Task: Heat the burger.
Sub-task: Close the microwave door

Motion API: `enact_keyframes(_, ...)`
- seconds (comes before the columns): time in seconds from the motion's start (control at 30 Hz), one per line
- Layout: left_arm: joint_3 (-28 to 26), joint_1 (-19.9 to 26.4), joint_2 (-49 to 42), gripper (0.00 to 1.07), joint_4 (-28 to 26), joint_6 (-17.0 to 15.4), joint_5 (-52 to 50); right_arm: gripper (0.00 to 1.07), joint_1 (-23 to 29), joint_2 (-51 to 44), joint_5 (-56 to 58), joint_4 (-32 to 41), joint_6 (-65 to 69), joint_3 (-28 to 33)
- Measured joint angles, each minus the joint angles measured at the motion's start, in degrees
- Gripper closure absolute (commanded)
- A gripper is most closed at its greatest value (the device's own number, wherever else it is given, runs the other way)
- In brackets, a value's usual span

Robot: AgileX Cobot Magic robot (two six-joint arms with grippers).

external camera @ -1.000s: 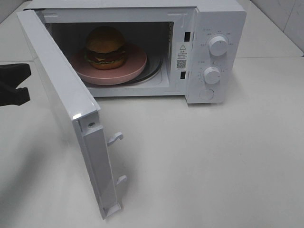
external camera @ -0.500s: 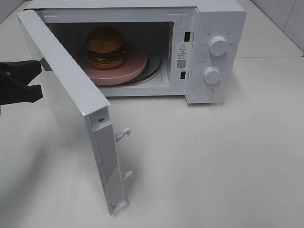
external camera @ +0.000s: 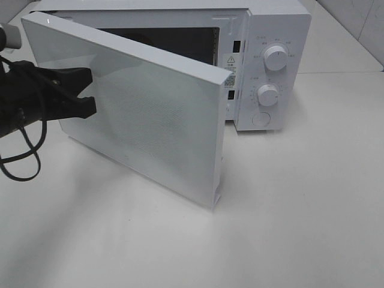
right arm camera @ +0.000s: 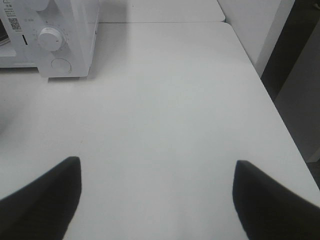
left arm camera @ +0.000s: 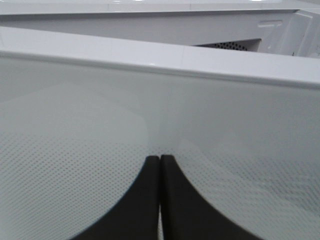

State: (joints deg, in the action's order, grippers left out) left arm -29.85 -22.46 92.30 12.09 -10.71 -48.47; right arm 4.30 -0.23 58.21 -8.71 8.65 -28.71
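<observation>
**Burger hidden behind a half-shut door**

The left gripper [left arm camera: 160, 162], fingers pressed together, rests against the flat face of the microwave door [external camera: 150, 120]. The right gripper [right arm camera: 155, 167] hangs spread and empty. The burger is not visible, probably behind this door; being soft and light, it needs no grip

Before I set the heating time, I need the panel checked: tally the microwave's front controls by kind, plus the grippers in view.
Knobs: 2, the upper knob and the lower knob
Buttons: 1, the round button
Grippers: 2, the left gripper shut, the right gripper open
Total: 5
</observation>
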Motion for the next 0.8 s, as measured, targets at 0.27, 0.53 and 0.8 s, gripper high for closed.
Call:
enact_keyframes(0.27,-4.18,-3.90,4.01,1.07,-3.90,0.69,0.00,0.31,0.00,0.00,0.00,0.00,0.00,0.00)
enact_keyframes(0.53,-10.49,-7.96,8.08,1.07,-7.51,4.01,3.09,0.31,0.00,0.00,0.00,0.00,0.00,0.00)
enact_keyframes(0.8,-18.05,-10.89,12.32,1.07,-10.60,5.27,6.30,0.31,0.00,0.00,0.00,0.00,0.00,0.00)
